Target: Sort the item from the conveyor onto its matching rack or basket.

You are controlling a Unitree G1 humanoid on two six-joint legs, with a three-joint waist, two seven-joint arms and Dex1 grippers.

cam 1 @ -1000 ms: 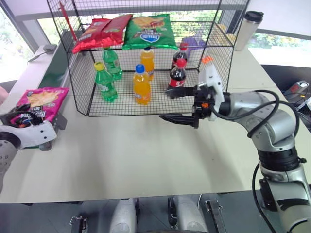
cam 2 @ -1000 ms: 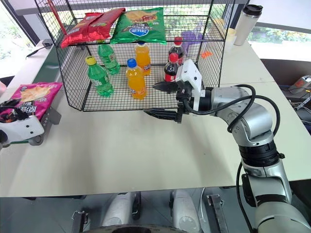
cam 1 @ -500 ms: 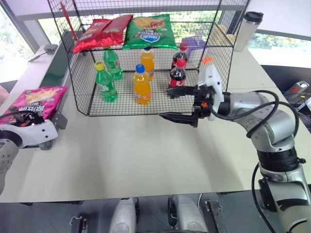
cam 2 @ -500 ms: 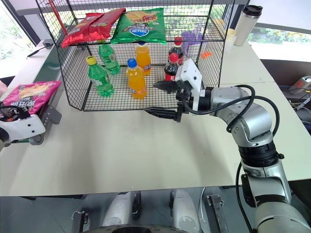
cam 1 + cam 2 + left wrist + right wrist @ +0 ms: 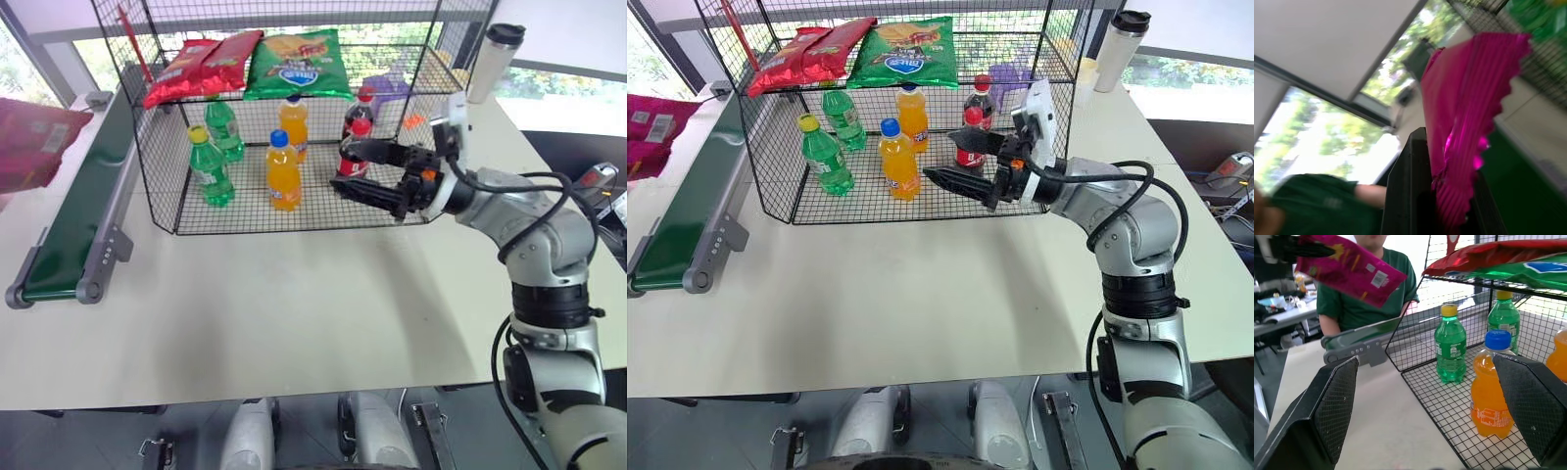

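Note:
The item, a glossy magenta-pink chip bag (image 5: 34,142), hangs in the air at the far left, above and beside the conveyor (image 5: 78,215), a dark green belt with a grey side frame. My left gripper (image 5: 1444,191) is shut on the bag's crimped edge (image 5: 1469,112). The right wrist view shows the bag (image 5: 1349,269) held up by that gripper (image 5: 1322,250). The black wire rack (image 5: 162,186) stands at the back of the table. My right gripper (image 5: 340,166) is open and empty in front of the rack's lower level, pointing left.
Two red chip bags (image 5: 201,64) and a green one (image 5: 299,64) lie on the rack's upper level. Green, orange (image 5: 282,176) and cola bottles stand below. A steel tumbler (image 5: 490,59) stands at the back right. A person in a green shirt (image 5: 1371,298) sits beyond the conveyor.
My left gripper shut on the pink bag and lifted it off the belt's near end. My right gripper rose a little and moved toward the rack, still open.

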